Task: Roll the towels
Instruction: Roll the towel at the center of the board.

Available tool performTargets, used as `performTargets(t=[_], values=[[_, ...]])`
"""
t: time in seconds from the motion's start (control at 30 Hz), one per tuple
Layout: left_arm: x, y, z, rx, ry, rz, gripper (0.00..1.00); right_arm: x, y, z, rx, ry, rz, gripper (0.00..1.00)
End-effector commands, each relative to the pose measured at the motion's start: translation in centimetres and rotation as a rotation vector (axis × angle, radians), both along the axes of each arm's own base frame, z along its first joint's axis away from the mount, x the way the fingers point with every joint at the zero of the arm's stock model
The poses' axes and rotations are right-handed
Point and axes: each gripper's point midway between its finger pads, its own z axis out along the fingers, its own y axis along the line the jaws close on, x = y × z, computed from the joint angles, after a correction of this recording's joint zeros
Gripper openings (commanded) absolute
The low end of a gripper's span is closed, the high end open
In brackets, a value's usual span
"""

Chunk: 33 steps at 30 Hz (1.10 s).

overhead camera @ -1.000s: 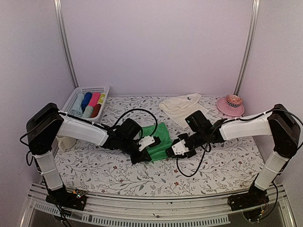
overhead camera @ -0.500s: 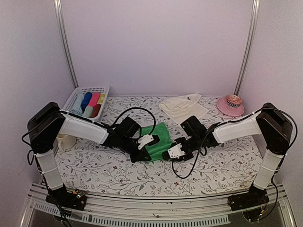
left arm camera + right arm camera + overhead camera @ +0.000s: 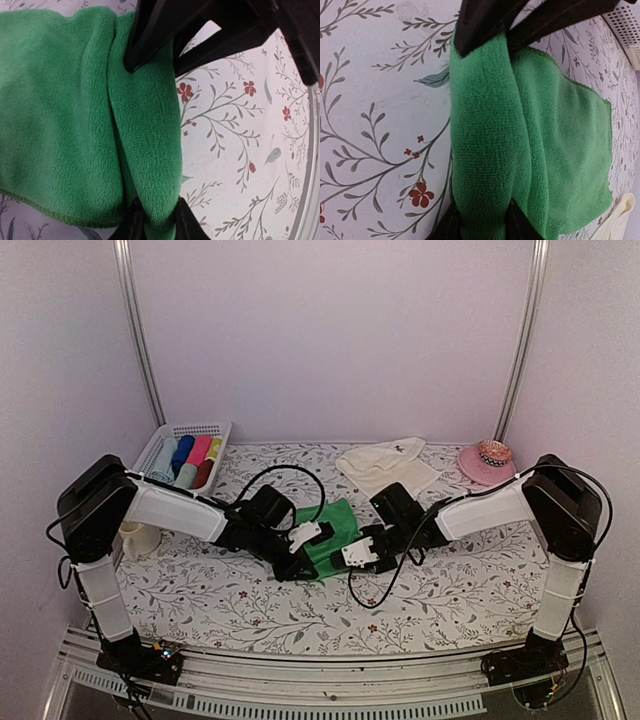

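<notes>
The bright green towel (image 3: pixel 333 525) lies mid-table, its near edge turned into a thick roll (image 3: pixel 147 145). My left gripper (image 3: pixel 156 210) is slightly open around one end of that roll. Its other end sits between the jaws of my right gripper (image 3: pixel 482 210), which press both its sides. In the top view the left gripper (image 3: pixel 300 565) and right gripper (image 3: pixel 340 562) sit close together at the towel's near edge. Each wrist view shows the other gripper's dark fingers (image 3: pixel 150 45) at the far end of the roll. The cream-white towel (image 3: pixel 385 465) lies crumpled behind, untouched.
A white basket (image 3: pixel 165 435) at the back left holds blue, pink, red and yellow rolls. A pink dish (image 3: pixel 487 462) stands at the back right. A pale cup (image 3: pixel 140 538) sits by the left arm. Black cables loop over the flowered tablecloth (image 3: pixel 450 590).
My right gripper has slid left to the green towel's near edge and closed on the roll. The left gripper has stayed on the towel, shifting only slightly.
</notes>
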Motion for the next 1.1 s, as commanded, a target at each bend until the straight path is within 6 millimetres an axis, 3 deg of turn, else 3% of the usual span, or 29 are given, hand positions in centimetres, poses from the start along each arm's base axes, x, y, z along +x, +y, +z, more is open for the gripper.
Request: performTargets(t=[0.0, 0.07, 0.2, 0.37, 0.77, 1.07], values=[[1.3, 2.9, -0.3, 0.072, -0.029, 0.090, 0.29, 0.1, -0.8, -2.2, -0.094, 0.068, -0.050, 0.14], [2.0, 3.3, 1.0, 0.065, -0.093, 0.118, 0.39, -0.6, -1.1, -2.8, -0.133, 0.129, -0.044, 0.07], [2.9, 3.9, 3.9, 0.021, -0.238, 0.156, 0.56, -1.6, -1.1, -2.9, -0.171, 0.226, -0.033, 0.04], [2.6, 4.7, 5.8, 0.012, -0.444, 0.169, 0.65, -2.7, -1.2, -2.6, -0.210, 0.340, -0.027, 0.04], [-1.7, 2.6, 5.8, 0.041, -0.796, 0.011, 0.64, -5.6, -0.7, -0.7, -0.263, 0.645, -0.006, 0.05], [-3.8, 0.1, 4.1, 0.057, -0.843, -0.118, 0.58, -5.9, -1.0, -0.4, -0.275, 0.768, -0.009, 0.06]])
